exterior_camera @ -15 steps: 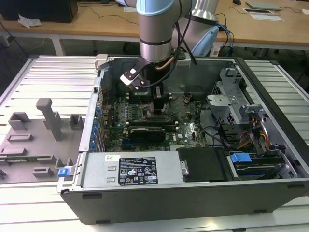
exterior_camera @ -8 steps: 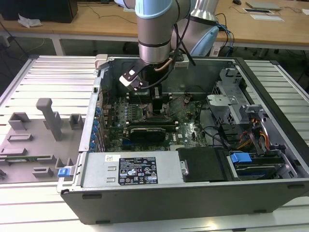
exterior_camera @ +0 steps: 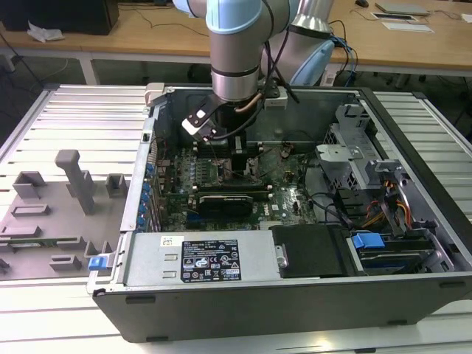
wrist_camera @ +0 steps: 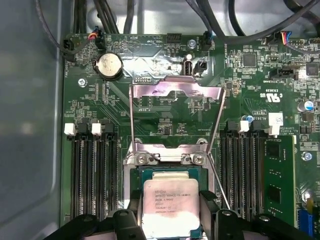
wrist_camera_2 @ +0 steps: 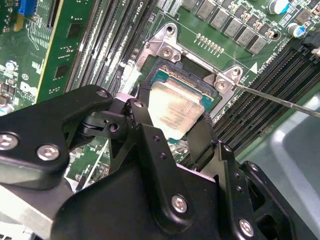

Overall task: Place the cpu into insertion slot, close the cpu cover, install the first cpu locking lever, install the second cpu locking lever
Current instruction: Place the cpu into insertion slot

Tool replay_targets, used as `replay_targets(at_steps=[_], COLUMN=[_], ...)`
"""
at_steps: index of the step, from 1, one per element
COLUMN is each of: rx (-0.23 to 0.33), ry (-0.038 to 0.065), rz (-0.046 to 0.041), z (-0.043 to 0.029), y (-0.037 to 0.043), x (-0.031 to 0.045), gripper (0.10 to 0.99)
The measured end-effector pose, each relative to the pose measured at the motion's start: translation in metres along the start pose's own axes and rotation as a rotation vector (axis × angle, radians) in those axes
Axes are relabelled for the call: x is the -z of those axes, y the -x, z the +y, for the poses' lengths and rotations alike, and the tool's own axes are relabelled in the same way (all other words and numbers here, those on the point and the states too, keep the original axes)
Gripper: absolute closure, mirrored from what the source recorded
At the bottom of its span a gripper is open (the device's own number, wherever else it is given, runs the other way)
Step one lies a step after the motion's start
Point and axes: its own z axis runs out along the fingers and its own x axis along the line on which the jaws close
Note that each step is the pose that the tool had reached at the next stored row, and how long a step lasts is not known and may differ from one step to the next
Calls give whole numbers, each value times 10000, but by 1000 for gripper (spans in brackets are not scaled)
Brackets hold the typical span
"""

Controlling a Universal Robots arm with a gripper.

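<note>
Hand (wrist_camera_2: pixel 172 120) pinches the cpu (wrist_camera_2: pixel 175 105) by opposite edges, right at the insertion slot (wrist_camera_2: pixel 180 70); seated or hovering, I can't tell. Risk: a tilted chip could bend socket pins or jam. First wrist view gives the cpu cover (wrist_camera: pixel 175 90) flipped open beyond the slot; exterior view gives the whole computer case (exterior_camera: pixel 295 302).

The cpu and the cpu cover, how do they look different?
The cpu is a solid silver square; the cpu cover is a thin metal frame with a big window. The cpu lies flat over the insertion slot, gripped by the gripper; the cpu cover is swung open, away from it. The cpu cover is the wider of the two. Both are squarish, shiny metal.
</note>
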Motion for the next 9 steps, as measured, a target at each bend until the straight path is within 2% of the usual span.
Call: replay_targets(at_steps=[3, 9], rx=[-25, -23], ry=[-1, -1], rz=[-2, -2], z=[-7, -9], y=[-4, -5], x=[-25, -28], gripper=[545, 545])
